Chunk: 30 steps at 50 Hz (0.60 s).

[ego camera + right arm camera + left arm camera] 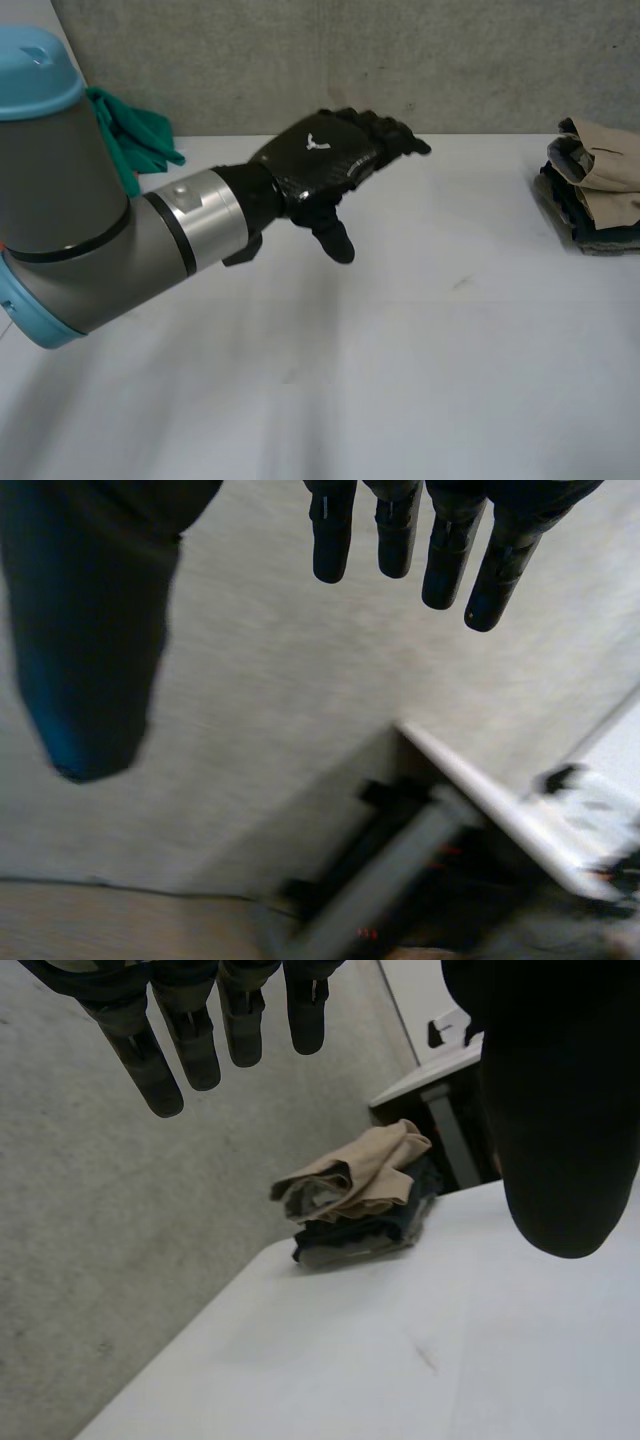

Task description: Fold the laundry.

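White desk (400, 350) before a grey wall (400, 60); both hands empty.
At the desk's far left, a green cloth (135, 135) lies crumpled behind the left arm (100, 220). Over the desk's middle hovers the left hand (320, 160), fingers straight, thumb apart, gripping nothing. A stack of folded laundry (595, 190), tan piece on top, sits at the desk's right edge, well apart from that hand. On the right hand (90, 630), fingers are straight, thumb apart, nothing gripped.
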Available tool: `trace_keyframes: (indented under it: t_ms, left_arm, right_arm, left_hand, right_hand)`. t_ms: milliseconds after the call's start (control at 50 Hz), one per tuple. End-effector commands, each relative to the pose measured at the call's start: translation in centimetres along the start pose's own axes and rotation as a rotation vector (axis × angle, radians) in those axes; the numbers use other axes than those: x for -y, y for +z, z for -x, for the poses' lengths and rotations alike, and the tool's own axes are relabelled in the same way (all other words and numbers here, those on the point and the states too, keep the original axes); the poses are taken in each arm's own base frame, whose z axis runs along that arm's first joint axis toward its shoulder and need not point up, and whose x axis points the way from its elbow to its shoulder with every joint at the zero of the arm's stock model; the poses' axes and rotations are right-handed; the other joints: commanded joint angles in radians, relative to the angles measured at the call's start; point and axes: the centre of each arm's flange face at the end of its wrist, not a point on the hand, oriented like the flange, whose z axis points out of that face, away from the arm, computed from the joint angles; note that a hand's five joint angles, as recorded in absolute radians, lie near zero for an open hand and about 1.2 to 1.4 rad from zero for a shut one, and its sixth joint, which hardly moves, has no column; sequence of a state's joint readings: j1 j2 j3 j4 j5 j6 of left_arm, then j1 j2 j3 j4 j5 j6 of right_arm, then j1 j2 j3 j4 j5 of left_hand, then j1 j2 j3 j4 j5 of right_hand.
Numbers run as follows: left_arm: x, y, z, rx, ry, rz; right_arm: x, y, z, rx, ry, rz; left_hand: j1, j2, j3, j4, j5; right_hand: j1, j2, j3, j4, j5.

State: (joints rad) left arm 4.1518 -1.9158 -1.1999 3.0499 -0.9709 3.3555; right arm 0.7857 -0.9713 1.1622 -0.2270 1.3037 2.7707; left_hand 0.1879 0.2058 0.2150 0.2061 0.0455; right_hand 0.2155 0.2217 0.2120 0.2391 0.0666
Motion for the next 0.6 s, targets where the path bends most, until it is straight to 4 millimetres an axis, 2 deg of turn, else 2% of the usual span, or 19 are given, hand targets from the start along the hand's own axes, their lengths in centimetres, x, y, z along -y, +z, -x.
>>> trace_keyframes:
  t_ms: [20,60,80,120,140,200,220,240,260,280,300,320,340,400,420,460,480,540,600]
  left_arm:
    - [2.2,-0.5,2.8,0.175,0.008,-0.084]
    - [3.0,-1.0,5.2,0.305,0.022,-0.136]
    - [3.2,-1.2,5.8,0.340,0.028,-0.149]
    - [3.6,-2.0,8.4,0.468,0.055,-0.185]
    - [3.7,-2.4,9.4,0.508,0.065,-0.198]
    - [3.7,-3.9,13.4,0.645,0.108,-0.234]
    - [3.5,-4.4,14.6,0.676,0.118,-0.235]
    - [3.1,-4.9,15.7,0.703,0.126,-0.229]
    - [2.2,-5.9,18.1,0.761,0.138,-0.209]
    - [1.5,-6.5,19.3,0.791,0.143,-0.191]
    - [0.5,-6.9,20.4,0.817,0.146,-0.166]
    - [-0.5,-7.3,21.6,0.841,0.152,-0.138]
    - [-2.7,-8.1,23.7,0.882,0.167,-0.078]
    - [-5.6,-9.1,26.4,0.927,0.219,0.015]
    - [-7.7,-9.7,27.9,0.948,0.260,0.082]
    - [-10.1,-10.3,29.4,0.959,0.300,0.154]
    - [-12.3,-11.0,30.8,0.968,0.340,0.219]
    - [-15.4,-11.6,32.2,0.956,0.392,0.300]
    - [-18.2,-11.8,33.4,0.922,0.439,0.348]
  right_arm:
    - [12.5,-2.9,4.5,0.012,0.028,-0.383]
    - [15.1,-5.1,6.3,0.082,0.075,-0.482]
    - [17.4,-7.7,8.1,0.170,0.112,-0.585]
    - [19.2,-10.4,9.9,0.264,0.141,-0.678]
    - [20.3,-13.0,12.0,0.366,0.161,-0.753]
    - [20.9,-17.8,16.6,0.568,0.189,-0.847]
    - [21.1,-21.5,19.6,0.706,0.206,-0.892]
    - [20.9,-23.3,21.0,0.770,0.217,-0.903]
    - [20.5,-25.0,22.3,0.844,0.222,-0.904]
    - [20.0,-26.5,23.3,0.903,0.228,-0.897]
    - [19.0,-29.2,25.0,1.006,0.237,-0.869]
    - [18.3,-30.1,25.5,1.038,0.237,-0.845]
    - [17.6,-30.7,25.9,1.061,0.232,-0.815]
    - [14.4,-32.6,27.4,1.147,0.188,-0.665]
    - [13.6,-33.1,27.9,1.173,0.171,-0.621]
    - [11.3,-34.9,29.3,1.250,0.102,-0.505]
    - [10.5,-35.5,29.7,1.269,0.072,-0.470]
    - [7.6,-36.9,30.7,1.287,-0.076,-0.355]
    - [6.0,-37.0,30.8,1.247,-0.186,-0.312]
  left_hand:
    - [0.043,0.025,0.016,0.025,0.011]
    - [0.043,0.025,0.016,0.025,0.011]
    - [0.043,0.025,0.016,0.025,0.011]
    - [0.040,0.022,0.013,0.022,0.008]
    - [0.040,0.022,0.013,0.022,0.008]
    - [0.040,0.022,0.013,0.022,0.008]
    - [0.040,0.022,0.013,0.022,0.008]
    - [0.040,0.022,0.013,0.022,0.008]
    - [0.043,0.025,0.016,0.025,0.011]
    - [0.046,0.028,0.019,0.028,0.014]
    - [0.046,0.028,0.019,0.028,0.014]
    - [0.046,0.028,0.019,0.028,0.014]
    - [0.049,0.031,0.022,0.031,0.017]
    - [0.058,0.040,0.031,0.040,0.026]
    - [0.061,0.043,0.034,0.043,0.029]
    - [0.061,0.043,0.034,0.043,0.029]
    - [0.064,0.046,0.037,0.046,0.032]
    - [0.067,0.049,0.040,0.048,0.035]
    - [0.108,0.090,0.081,0.089,0.076]
  right_hand:
    - [-0.041,-0.047,-0.037,-0.065,-0.067]
    - [-0.041,-0.047,-0.037,-0.065,-0.067]
    - [-0.041,-0.047,-0.037,-0.065,-0.067]
    - [-0.041,-0.047,-0.037,-0.065,-0.067]
    - [-0.041,-0.047,-0.037,-0.065,-0.067]
    - [-0.041,-0.047,-0.037,-0.065,-0.067]
    - [-0.041,-0.047,-0.037,-0.065,-0.067]
    - [-0.041,-0.047,-0.037,-0.065,-0.067]
    - [-0.041,-0.047,-0.037,-0.065,-0.067]
    - [-0.041,-0.047,-0.037,-0.065,-0.067]
    - [-0.041,-0.047,-0.037,-0.065,-0.067]
    - [-0.041,-0.047,-0.037,-0.065,-0.067]
    - [-0.041,-0.047,-0.037,-0.065,-0.067]
    - [-0.041,-0.047,-0.037,-0.065,-0.067]
    - [-0.041,-0.047,-0.037,-0.065,-0.067]
    - [-0.041,-0.047,-0.037,-0.065,-0.067]
    - [-0.041,-0.047,-0.037,-0.065,-0.067]
    - [-0.041,-0.047,-0.037,-0.065,-0.067]
    - [-0.041,-0.047,-0.037,-0.065,-0.067]
